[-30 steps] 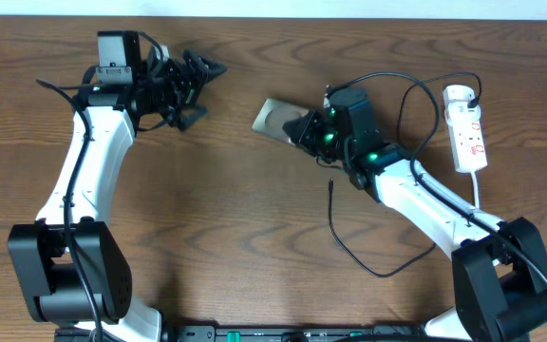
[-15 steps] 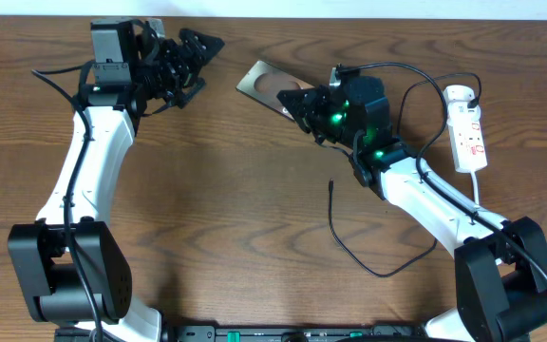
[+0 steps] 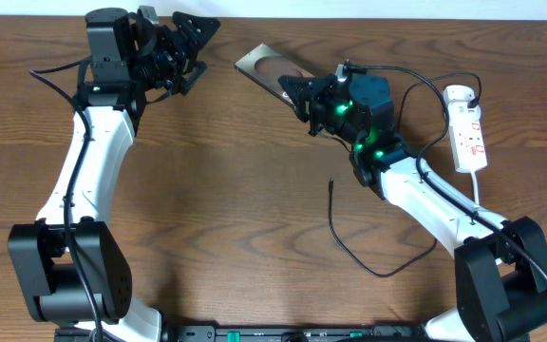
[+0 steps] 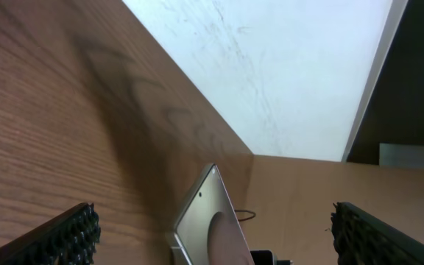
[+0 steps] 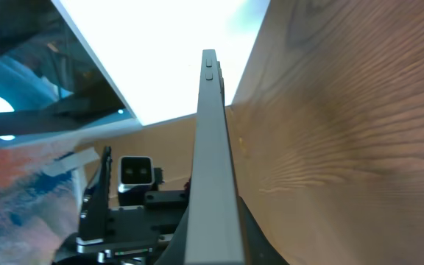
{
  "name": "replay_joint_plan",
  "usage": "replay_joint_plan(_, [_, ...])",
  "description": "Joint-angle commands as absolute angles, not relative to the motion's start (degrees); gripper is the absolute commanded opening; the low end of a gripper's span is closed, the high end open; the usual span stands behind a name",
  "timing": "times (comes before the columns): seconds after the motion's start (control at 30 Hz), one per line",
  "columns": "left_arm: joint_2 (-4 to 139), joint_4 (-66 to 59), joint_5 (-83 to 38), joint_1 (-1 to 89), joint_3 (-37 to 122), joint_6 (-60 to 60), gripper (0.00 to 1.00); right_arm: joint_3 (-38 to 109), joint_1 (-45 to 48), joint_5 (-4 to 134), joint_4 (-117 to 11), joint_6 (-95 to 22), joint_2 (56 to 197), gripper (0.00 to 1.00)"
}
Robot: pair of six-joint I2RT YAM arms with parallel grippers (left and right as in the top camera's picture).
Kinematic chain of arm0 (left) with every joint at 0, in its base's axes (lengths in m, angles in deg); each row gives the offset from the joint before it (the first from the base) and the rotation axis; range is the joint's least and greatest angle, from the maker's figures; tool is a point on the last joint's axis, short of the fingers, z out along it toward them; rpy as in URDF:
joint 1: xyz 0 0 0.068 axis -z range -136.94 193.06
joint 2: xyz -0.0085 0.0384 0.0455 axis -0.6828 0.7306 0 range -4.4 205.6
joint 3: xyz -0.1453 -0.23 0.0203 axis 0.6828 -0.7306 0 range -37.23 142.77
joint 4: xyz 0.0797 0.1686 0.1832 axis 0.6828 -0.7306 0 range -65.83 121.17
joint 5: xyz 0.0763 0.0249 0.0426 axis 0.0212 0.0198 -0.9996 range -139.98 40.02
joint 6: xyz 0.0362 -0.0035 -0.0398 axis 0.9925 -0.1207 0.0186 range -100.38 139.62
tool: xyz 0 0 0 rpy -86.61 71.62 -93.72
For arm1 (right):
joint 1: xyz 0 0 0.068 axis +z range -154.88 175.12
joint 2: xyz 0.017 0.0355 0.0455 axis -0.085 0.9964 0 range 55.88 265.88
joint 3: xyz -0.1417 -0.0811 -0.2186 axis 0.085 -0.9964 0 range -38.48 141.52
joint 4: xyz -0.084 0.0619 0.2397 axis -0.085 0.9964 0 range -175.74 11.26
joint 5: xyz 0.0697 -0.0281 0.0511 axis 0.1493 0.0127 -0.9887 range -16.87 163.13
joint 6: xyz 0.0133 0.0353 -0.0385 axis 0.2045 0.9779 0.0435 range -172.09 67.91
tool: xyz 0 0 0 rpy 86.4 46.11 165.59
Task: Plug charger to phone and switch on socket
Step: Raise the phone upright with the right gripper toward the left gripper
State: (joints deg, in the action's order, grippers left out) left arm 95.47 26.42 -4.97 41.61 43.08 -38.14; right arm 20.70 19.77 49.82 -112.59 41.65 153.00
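My right gripper [image 3: 297, 92] is shut on the phone [image 3: 264, 71], a flat grey-brown slab held tilted above the table at the back centre. In the right wrist view the phone [image 5: 213, 169] shows edge-on between the jaws. My left gripper [image 3: 190, 40] is open and empty at the back left, pointing at the phone, which shows in the left wrist view [image 4: 212, 221]. The charger cable [image 3: 349, 249] lies on the table, its connector tip [image 3: 330, 183] at the centre. The white socket strip [image 3: 467, 128] lies at the far right.
A black plug [image 3: 471, 95] sits in the strip's far end, and its cable loops behind my right arm. The table's back edge runs just behind both grippers.
My right gripper has lifted the phone and carried it back, tilting it up. My left gripper has moved back a little toward the table edge.
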Motion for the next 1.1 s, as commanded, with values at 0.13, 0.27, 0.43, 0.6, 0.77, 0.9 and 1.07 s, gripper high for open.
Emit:
replay_joint_plan(0.13, [94.8, 28.3, -7.1, 41.9, 43.5, -39.7, 0.94, 21.8, 19.6, 50.4, -115.9, 45.9, 152.5, 0.01])
replay_joint_plan(0.27, [94.8, 29.7, -9.5, 43.1, 43.5, -40.6, 0.94, 21.8, 19.6, 49.9, -118.8, 46.5, 152.5, 0.01])
replay_joint_plan(0.43, [94.8, 34.7, -9.5, 44.8, 43.5, -42.5, 0.95, 21.8, 19.6, 49.9, -120.7, 46.7, 152.5, 0.01])
replay_joint_plan(0.6, [94.8, 38.7, -9.6, 46.5, 43.5, -46.0, 0.95, 21.8, 19.6, 50.3, -120.9, 46.7, 152.5, 0.01])
replay_joint_plan(0.77, [94.8, 38.8, -9.5, 47.6, 43.5, -46.5, 0.95, 21.8, 19.7, 51.3, -122.4, 47.3, 152.5, 0.01])
replay_joint_plan(0.9, [94.8, 38.8, -9.5, 47.9, 43.5, -47.7, 0.95, 21.8, 20.4, 53.8, -125.0, 47.3, 152.5, 0.02])
replay_joint_plan(1.07, [94.8, 38.8, -8.5, 48.0, 43.5, -49.8, 0.95, 21.8, 21.8, 54.0, -126.1, 47.0, 152.5, 0.01])
